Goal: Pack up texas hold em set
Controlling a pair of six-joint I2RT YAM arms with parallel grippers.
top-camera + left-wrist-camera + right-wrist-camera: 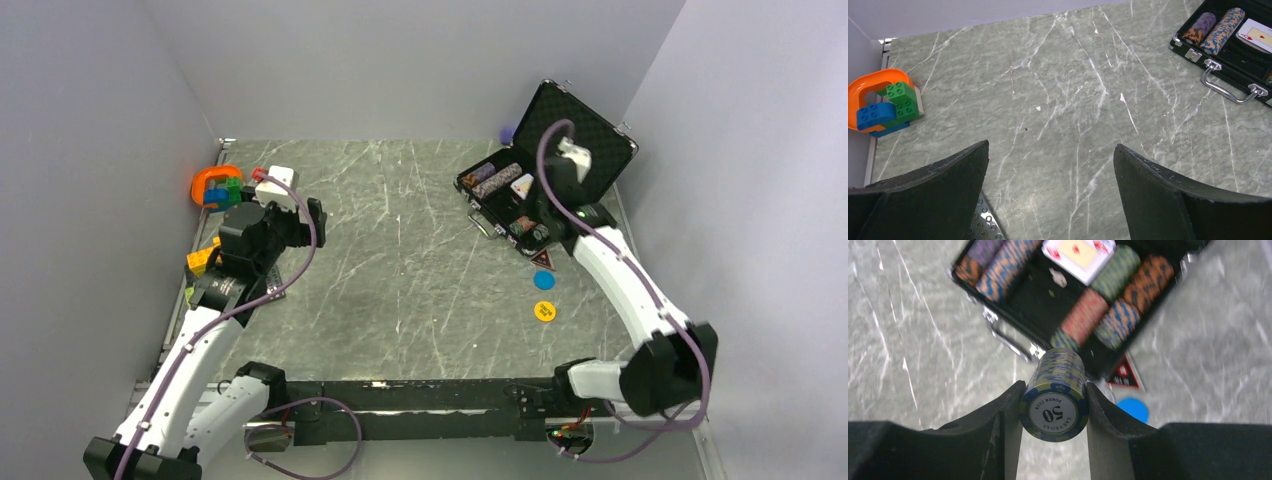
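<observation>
The black briefcase (590, 125) lies open at the back right, lid up, with several chip stacks (1083, 315) and a card deck (1078, 252) in its foam tray (1033, 295). My right gripper (1054, 387) is shut on a blue-and-yellow chip stack (1058, 410) marked 50, held just in front of the case's near edge (540, 238). A blue disc (544, 280) and a yellow disc (544, 311) lie on the table in front of the case. My left gripper (1051, 145) is open and empty over the left of the table (312, 220), far from the case (1233, 75).
An orange ring with coloured toy blocks (215, 187) sits at the back left and shows in the left wrist view (878, 82). A yellow block (200, 262) lies by the left edge. A red-and-black triangular piece (1124, 375) lies near the blue disc. Grey walls enclose the table.
</observation>
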